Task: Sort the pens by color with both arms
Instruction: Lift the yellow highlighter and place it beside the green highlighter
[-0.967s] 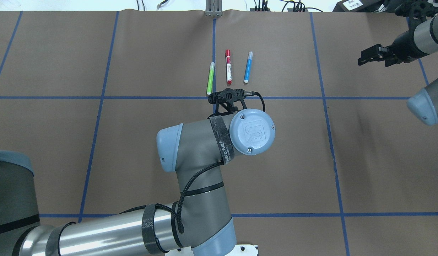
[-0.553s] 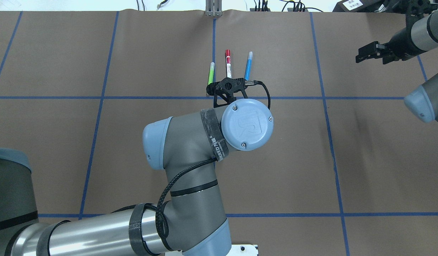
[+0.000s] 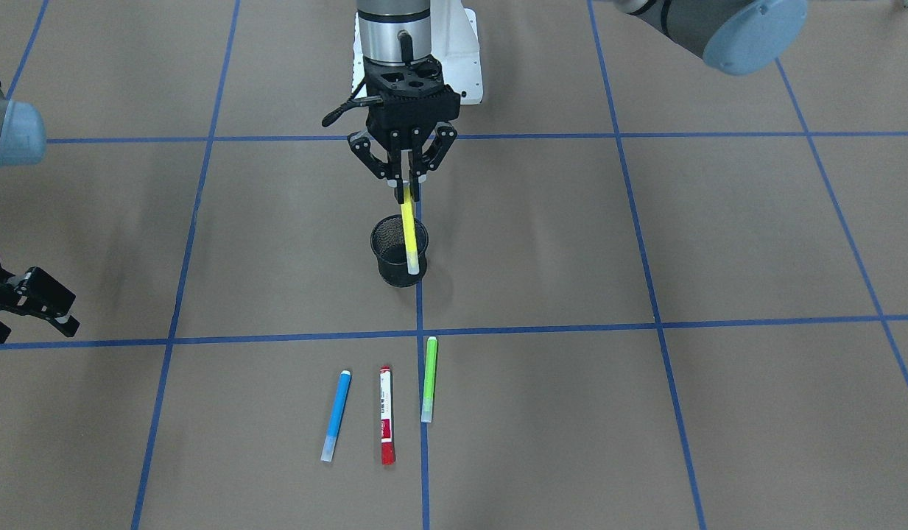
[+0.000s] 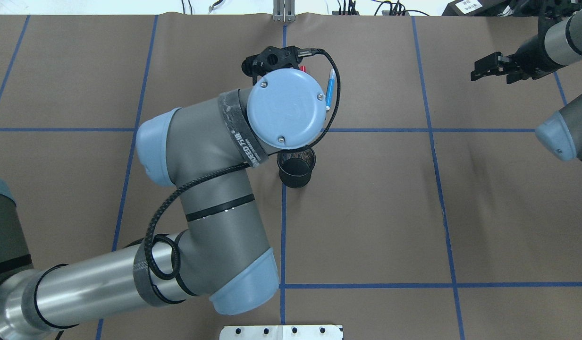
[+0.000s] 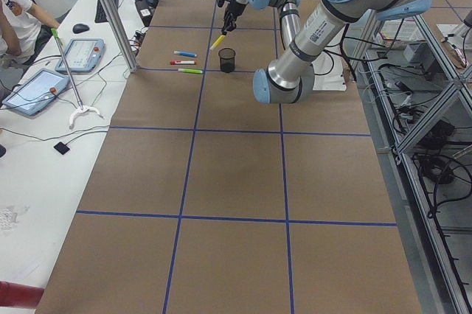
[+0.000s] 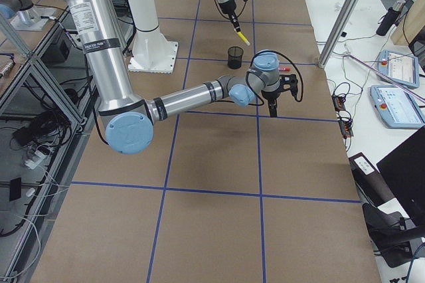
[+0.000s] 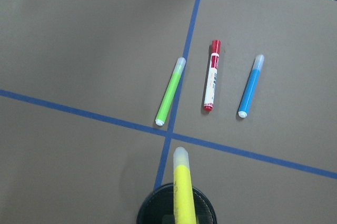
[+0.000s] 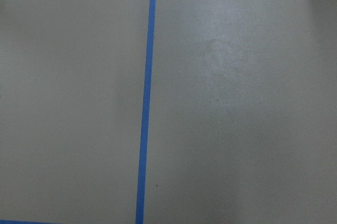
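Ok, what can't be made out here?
Overhead: the left arm's pale blue wrist cap hides the green marker pen, most of the white red-capped marker pen, the left pincer and its yellow marker pen.
Front view: left edge crops the right pincer.
Right wrist view: mostly brown paper and blue tape.
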Tool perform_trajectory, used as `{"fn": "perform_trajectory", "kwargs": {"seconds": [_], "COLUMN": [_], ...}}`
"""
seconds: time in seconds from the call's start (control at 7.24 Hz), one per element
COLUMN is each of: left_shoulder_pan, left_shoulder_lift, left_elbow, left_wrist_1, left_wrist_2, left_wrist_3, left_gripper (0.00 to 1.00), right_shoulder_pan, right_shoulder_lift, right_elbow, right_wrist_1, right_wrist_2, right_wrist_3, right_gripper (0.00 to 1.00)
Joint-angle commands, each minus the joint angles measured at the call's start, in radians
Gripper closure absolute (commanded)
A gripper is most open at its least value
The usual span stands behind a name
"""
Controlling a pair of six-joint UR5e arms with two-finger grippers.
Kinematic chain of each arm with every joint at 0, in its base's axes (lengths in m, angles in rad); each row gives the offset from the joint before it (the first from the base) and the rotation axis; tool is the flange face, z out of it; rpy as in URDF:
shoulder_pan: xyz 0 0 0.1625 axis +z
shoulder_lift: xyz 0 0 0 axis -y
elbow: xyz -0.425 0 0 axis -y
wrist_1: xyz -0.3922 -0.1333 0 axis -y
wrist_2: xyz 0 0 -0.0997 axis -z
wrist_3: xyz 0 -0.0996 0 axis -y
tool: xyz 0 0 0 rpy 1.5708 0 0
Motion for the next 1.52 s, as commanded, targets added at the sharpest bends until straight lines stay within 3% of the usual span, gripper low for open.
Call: {"fn": "perform_trajectory", "kwargs": {"seconds": [0.0,0.28,0.55,0.69,1.11,1.24,1.38], "left_shoulder_pan": [-0.085,-0.134,-0.134,-0.133,-0.125,-0.120,-0.113], "left_shoulder_lift": [0.109,0.150,0.145,0.143,0.122,0.124,0.127], "left_elbow": [0.007,0.242,0.501,0.557,0.607,0.605,0.601], "left_wrist_1": [-0.170,-0.531,-0.854,-0.919,-0.924,-0.924,-0.923], "left_wrist_2": [0.007,0.014,0.121,0.132,0.144,0.142,0.142], "left_wrist_3": [0.003,0.001,-0.002,-0.002,-0.007,-0.007,-0.002], "left_gripper": [1.00,1.00,1.00,1.00,1.00,0.21,0.01], "right_shoulder_pan": [0.000,-0.006,-0.017,-0.029,-0.029,-0.029,-0.029], "right_shoulder_lift": [0.014,0.016,0.042,0.046,0.046,0.046,0.046], "right_elbow": [0.000,0.000,-0.017,-0.020,-0.018,-0.017,-0.017], "right_wrist_1": [0.000,0.000,0.000,0.002,0.002,0.002,0.002], "right_wrist_2": [0.000,-0.001,-0.005,-0.005,-0.003,-0.003,-0.003], "right_wrist_3": [0.042,0.053,0.119,0.150,0.167,0.170,0.174], "right_gripper": [0.02,0.02,0.02,0.02,0.01,0.01,0.01]}}
